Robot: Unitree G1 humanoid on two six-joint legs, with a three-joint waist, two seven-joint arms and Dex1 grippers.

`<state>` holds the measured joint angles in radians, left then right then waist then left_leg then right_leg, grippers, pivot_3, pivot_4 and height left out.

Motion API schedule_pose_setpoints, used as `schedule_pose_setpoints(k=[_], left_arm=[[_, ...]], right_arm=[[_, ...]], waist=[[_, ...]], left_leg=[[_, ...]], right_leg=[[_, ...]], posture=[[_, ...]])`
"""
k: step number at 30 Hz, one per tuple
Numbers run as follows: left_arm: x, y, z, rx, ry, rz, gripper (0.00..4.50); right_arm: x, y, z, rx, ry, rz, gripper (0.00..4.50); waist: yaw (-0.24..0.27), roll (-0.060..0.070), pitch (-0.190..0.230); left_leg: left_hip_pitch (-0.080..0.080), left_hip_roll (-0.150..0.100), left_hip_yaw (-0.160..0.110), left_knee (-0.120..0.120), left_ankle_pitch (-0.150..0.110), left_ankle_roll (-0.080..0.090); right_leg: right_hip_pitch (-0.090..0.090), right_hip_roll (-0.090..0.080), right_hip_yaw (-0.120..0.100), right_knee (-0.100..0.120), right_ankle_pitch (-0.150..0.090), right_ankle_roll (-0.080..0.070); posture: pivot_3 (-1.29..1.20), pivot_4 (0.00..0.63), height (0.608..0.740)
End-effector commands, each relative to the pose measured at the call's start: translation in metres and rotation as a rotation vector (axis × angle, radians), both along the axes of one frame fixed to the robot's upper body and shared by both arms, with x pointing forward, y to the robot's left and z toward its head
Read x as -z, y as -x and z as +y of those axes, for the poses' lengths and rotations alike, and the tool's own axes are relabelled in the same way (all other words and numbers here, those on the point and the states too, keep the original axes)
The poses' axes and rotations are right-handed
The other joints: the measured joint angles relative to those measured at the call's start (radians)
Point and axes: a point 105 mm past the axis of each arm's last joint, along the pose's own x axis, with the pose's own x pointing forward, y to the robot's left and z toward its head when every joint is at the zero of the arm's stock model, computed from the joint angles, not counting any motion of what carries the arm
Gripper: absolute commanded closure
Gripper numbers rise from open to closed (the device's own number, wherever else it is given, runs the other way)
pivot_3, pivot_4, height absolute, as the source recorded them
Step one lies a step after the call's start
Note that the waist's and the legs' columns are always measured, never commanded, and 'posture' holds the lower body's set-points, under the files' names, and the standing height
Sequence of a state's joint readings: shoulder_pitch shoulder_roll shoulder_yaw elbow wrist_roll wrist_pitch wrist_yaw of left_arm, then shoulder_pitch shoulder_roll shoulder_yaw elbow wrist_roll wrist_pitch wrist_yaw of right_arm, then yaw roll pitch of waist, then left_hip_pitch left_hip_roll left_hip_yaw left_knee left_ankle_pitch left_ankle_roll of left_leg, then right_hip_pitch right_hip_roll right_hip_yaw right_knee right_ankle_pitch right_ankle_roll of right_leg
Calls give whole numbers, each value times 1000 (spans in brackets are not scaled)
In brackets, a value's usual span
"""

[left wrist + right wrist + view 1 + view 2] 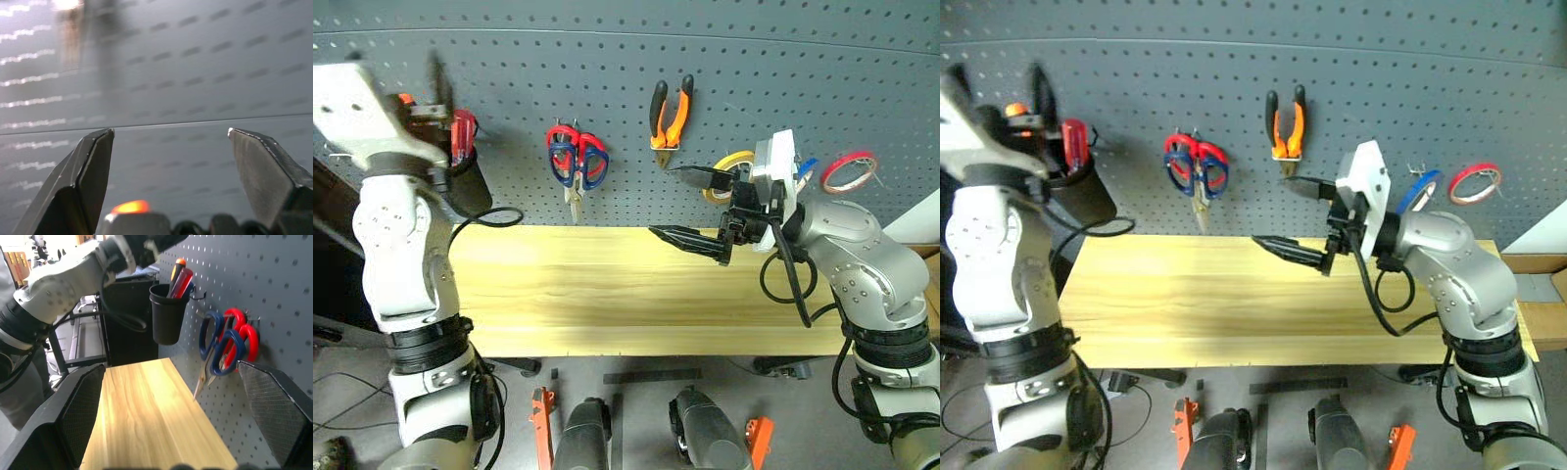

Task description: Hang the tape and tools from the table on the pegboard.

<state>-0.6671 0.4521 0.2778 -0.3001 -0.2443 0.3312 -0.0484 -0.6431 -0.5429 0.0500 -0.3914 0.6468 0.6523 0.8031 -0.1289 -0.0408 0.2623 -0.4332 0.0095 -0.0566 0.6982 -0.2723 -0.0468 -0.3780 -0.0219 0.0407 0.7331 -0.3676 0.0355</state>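
Pegboard (724, 69) looks fully loaded: blue tape ring (1417, 191) on a hook beside the right arm, blue-handled scissors (570, 168) hanging with the red-handled scissors (592, 157), orange-and-black pliers (670, 116) up high, red-handled screwdriver (181, 282) standing in the black cup (167, 313) on the board. Yellow tape ring (732, 166) and red tape ring (848, 171) are hooked as well.

Step, as I read it: last placement done, nothing left on the desk (607, 294) to fetch. Left pincer (168, 147) is up at the board near the cup, jaws spread, nothing between them. Right pincer (690, 206) hovers over the desk, also wide apart and empty.

Next move probably just calls for pulling the left arm back without clipping the cup or its handles; worth checking the screwdriver sits settled.

Surface: light wood planks, bare. Room: grey floor, dark cabinet (122, 328) and metal frame left of the desk, cables below.
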Motion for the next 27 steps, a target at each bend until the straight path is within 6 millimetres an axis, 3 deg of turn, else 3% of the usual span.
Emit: schedule_pose_setpoints(k=[1, 8, 15, 21, 25, 27], left_arm=[[-2, 16, -49, 201, -122, 0, 431], [53, 18, -87, 360, -235, 217, 431], [108, 29, -93, 452, -345, 394, 431], [158, 34, -72, 397, -305, 548, 431], [214, 40, -31, 265, -230, 716, 431], [230, 44, -13, 206, -197, 738, 431]], right_arm=[[-6, 7, -14, 32, -14, -33, 0], [14, 18, -28, 106, -12, 22, 0], [48, 24, -38, 243, 1, 14, 0], [92, 16, -40, 345, -19, 90, 0], [132, -3, -61, 532, -34, 182, 0], [145, -7, -71, 594, -7, 169, 0]], waist=[[-5, 2, -3], [-27, 11, -14], [-23, 12, -32], [-10, 12, -35], [-6, 13, -38], [-2, 13, -38]], left_leg=[[0, 0, 1, 0, 0, 0], [1, 2, 2, -1, 0, 0], [4, 1, 2, -1, 0, 1], [12, 2, 2, -2, -2, 4], [19, 2, 2, -3, -2, 5], [24, 1, 2, -6, -3, 5]], right_leg=[[0, 0, 1, 0, 0, 0], [-1, 2, 2, 2, 0, 0], [3, 2, 3, 0, 0, 0], [10, 3, 4, 0, 0, 0], [17, 2, 5, -1, 0, 0], [22, 2, 6, -3, 0, 0]], posture=[[-153, 174, 740], [-161, 159, 740], [-155, 163, 740], [-135, 175, 740], [-118, 179, 740], [-125, 168, 740]])
